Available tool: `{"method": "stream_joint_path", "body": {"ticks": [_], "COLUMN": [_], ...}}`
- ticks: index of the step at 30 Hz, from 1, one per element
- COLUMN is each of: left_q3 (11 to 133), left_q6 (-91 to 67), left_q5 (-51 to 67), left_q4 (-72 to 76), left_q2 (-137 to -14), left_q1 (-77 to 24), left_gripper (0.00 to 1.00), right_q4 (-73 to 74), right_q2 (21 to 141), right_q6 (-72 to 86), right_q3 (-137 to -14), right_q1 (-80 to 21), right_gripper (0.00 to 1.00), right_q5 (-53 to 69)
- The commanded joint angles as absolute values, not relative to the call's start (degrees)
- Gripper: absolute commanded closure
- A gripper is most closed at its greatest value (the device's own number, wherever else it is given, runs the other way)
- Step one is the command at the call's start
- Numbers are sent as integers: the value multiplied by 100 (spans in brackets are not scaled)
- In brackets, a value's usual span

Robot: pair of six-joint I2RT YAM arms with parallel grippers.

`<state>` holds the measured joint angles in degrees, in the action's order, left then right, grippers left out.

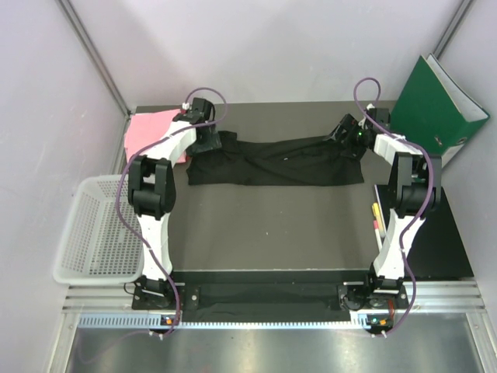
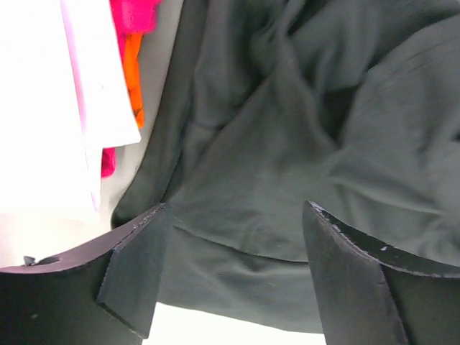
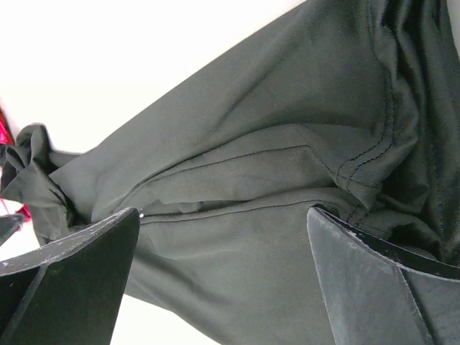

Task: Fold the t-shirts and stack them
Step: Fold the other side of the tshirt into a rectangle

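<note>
Left claw (image 2: 233, 273) and right claw (image 3: 223, 273), both spread apart, hover over the ends of the black shirt (image 1: 272, 165). Best pinch both edges level, then fold together.

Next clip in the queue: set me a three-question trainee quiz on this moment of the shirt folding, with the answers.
1. Multiple choice: what are the left gripper and the right gripper both positioned over?
A) the black t-shirt
B) a striped towel
C) a pair of jeans
2. True or false: the pink t-shirt lies by the table's far left corner, outside the white mesh basket.
3. Fill in: the basket sits on the ___ arm's side of the table.

Key: 1 A; 2 true; 3 left.
</note>
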<state>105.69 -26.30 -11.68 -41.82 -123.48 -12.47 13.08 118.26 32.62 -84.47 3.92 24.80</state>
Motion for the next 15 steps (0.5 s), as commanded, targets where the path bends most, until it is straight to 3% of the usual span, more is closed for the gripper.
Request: {"method": "stream_joint_path", "body": {"ticks": [1, 7, 8, 11, 12, 15], "left_q3": [10258, 9923, 9888, 9809, 9782, 9677], "left_q6": [-2646, -2707, -2690, -2681, -2698, -2742], "left_q5": [-1397, -1477, -1477, -1555, -1582, -1643], "left_q4": [-4298, -4342, -4316, -4342, -4385, -4482], "left_q2": [-12041, -12068, -12059, -11919, -11892, -11664], "left_q1": [-1222, -1222, -1222, -1222, -1222, -1222], "left_gripper": [24, 31, 37, 92, 100, 100], "right_q4": [1204, 1195, 1187, 1178, 1160, 1151], "right_q2": [11865, 11821, 11813, 11804, 11804, 11830], "right_q6": [3164, 3129, 3129, 3129, 3129, 3129], "right_q3": [-8613, -8525, -8508, -8464, -8438, -8437], "right_q1": [422, 422, 422, 422, 431, 431], "right_gripper": [0, 0, 0, 0, 0, 0], "right_q5": [2619, 2645, 2646, 2663, 2672, 2689]}}
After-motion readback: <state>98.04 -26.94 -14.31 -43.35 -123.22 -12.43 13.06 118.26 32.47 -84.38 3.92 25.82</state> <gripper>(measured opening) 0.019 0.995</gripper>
